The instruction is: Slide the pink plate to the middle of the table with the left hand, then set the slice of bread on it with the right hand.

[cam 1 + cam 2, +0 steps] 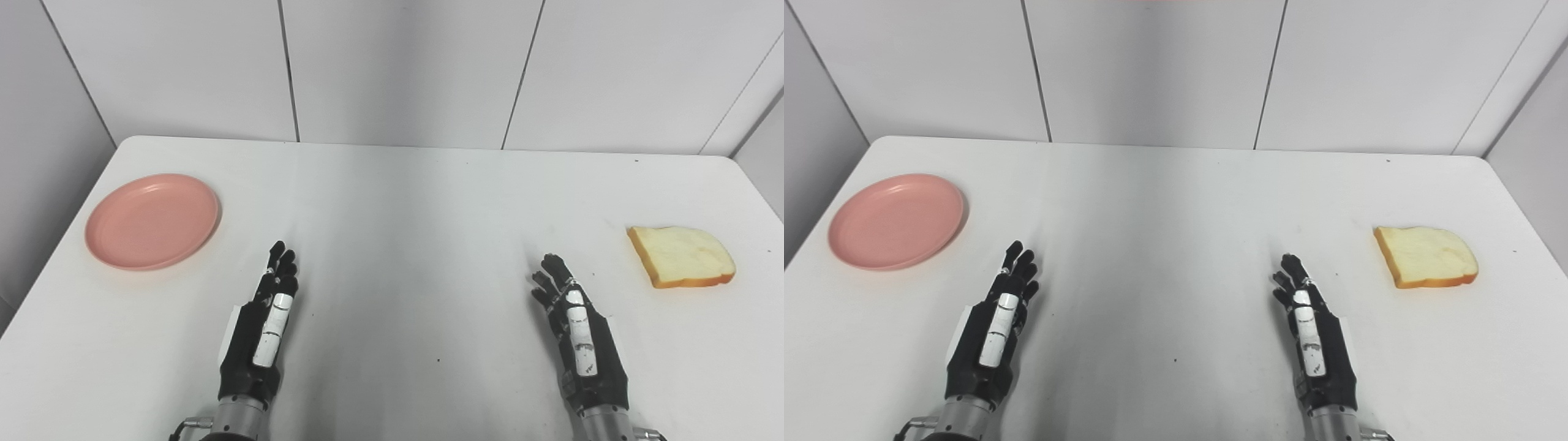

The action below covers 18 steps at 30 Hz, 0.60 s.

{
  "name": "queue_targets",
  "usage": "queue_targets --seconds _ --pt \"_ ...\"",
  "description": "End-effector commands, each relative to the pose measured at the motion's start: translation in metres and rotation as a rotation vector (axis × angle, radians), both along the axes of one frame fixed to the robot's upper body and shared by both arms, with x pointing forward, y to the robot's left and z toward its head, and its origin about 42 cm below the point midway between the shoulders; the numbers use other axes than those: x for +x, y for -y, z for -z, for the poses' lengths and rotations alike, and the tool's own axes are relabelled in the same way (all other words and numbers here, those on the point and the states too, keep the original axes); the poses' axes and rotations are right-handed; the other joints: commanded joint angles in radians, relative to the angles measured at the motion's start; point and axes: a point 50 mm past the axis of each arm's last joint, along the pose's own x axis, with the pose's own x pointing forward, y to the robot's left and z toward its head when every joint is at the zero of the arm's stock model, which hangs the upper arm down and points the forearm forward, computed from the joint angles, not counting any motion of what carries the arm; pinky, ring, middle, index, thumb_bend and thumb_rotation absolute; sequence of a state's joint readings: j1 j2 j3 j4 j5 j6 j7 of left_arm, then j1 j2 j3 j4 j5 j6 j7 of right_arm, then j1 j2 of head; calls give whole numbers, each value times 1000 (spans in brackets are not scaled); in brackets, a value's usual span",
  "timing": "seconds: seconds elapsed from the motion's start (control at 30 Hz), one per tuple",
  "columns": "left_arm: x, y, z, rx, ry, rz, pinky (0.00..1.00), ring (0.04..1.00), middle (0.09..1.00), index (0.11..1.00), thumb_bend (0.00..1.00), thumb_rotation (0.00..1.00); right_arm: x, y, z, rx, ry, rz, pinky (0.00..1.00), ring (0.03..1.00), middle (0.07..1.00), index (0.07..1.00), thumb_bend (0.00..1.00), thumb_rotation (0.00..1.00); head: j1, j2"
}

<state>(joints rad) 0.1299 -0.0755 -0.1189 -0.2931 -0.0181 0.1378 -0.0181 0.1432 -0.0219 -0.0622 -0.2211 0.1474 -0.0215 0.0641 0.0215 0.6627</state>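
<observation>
A round pink plate [152,221] lies empty at the table's left side, near the left edge. A slice of bread [682,255] with a tan crust lies flat at the right side. My left hand [264,323] is open and empty, fingers stretched forward, to the right of and nearer than the plate, apart from it. My right hand [579,330] is open and empty, fingers stretched forward, to the left of and nearer than the bread, apart from it. Both hands also show in the right eye view, the left hand [995,326] and the right hand [1312,335].
The white table [404,202] spreads between plate and bread with nothing on it there. Pale panel walls stand right behind the table's far edge and along both sides.
</observation>
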Motion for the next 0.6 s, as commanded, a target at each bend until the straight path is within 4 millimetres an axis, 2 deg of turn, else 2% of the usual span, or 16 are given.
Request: queue_targets --seconds 0.0,0.57 --pt "-1 -1 -8 4 36 5 1000 999 989 978 828 841 -13 -1 -4 1 49 18 901 892 915 869 791 893 1 -2" --pt "0 -2 -7 -3 34 7 1000 1000 991 976 838 833 -15 -2 -4 9 101 33 877 875 907 856 791 900 -4 0"
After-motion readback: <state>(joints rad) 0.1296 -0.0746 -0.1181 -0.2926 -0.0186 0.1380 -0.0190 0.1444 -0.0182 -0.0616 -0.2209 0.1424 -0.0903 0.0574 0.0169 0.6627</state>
